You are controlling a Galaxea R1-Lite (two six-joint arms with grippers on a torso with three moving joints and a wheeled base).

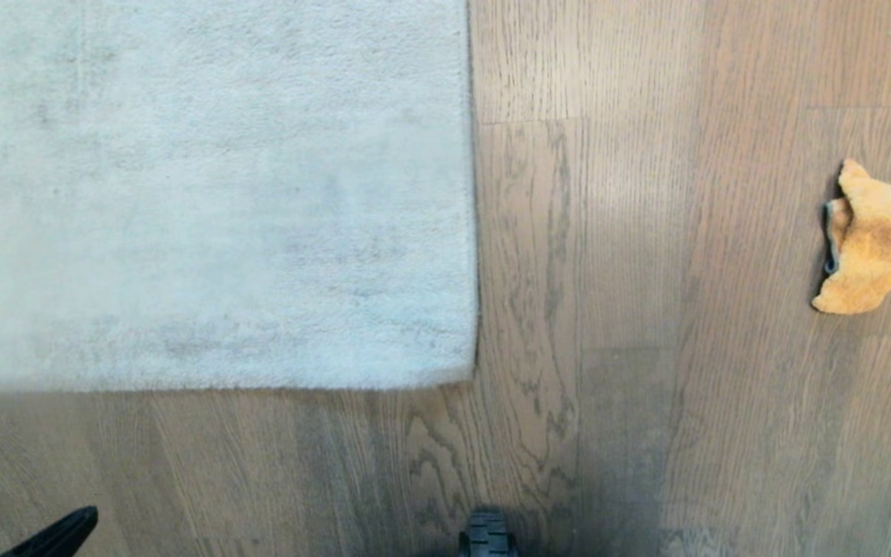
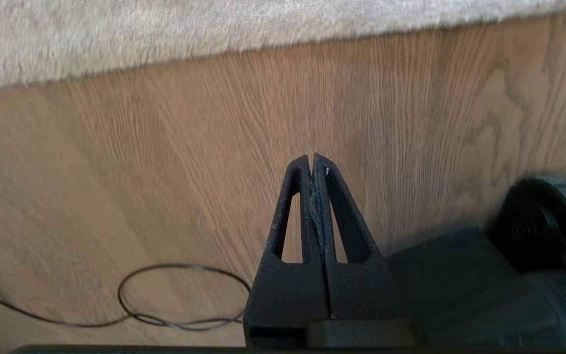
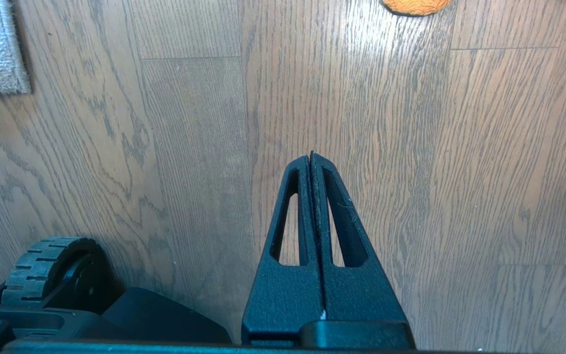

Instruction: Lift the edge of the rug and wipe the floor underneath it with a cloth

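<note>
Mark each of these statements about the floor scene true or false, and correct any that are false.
1. The rug edge lies flat on the floor. True.
2. The cloth lies on top of the rug. False: it lies crumpled on the bare planks, well clear of the rug, toward the robot's right.
3. The left gripper is shut and empty above bare planks, short of the rug border. True.
4. The right gripper is holding the cloth. False: it is shut on nothing, and the cloth lies apart from it.
5. A thin dark cable lies looped on the planks near the left gripper. True.
</note>
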